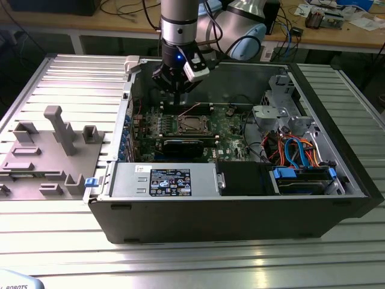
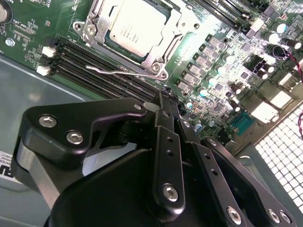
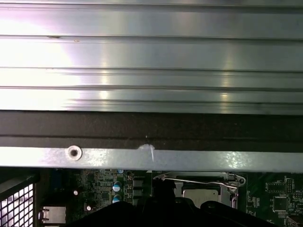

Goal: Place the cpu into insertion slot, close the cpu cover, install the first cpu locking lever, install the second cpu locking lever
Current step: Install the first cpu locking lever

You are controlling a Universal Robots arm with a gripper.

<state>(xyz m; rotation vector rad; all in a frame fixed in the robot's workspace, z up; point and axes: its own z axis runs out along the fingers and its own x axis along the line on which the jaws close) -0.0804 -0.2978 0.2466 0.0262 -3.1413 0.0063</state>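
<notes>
While the gripper (image 2: 166,101) is hovering with jaws pressed together, empty, the cpu (image 2: 134,27) is sitting in the slot (image 2: 99,42) just ahead, case (image 1: 240,211) resting on a ribbed metal table (image 1: 192,259).

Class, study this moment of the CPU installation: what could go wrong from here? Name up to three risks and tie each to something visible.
1. The cpu sits in the insertion slot with the cpu cover down around it, but one thin locking lever sticks out loose, so the cover may lift.
2. The gripper hangs close above the memory slots and could snag that lever or knock them.
3. The case wall stands near the arm, so a sideways move may strike it.
</notes>
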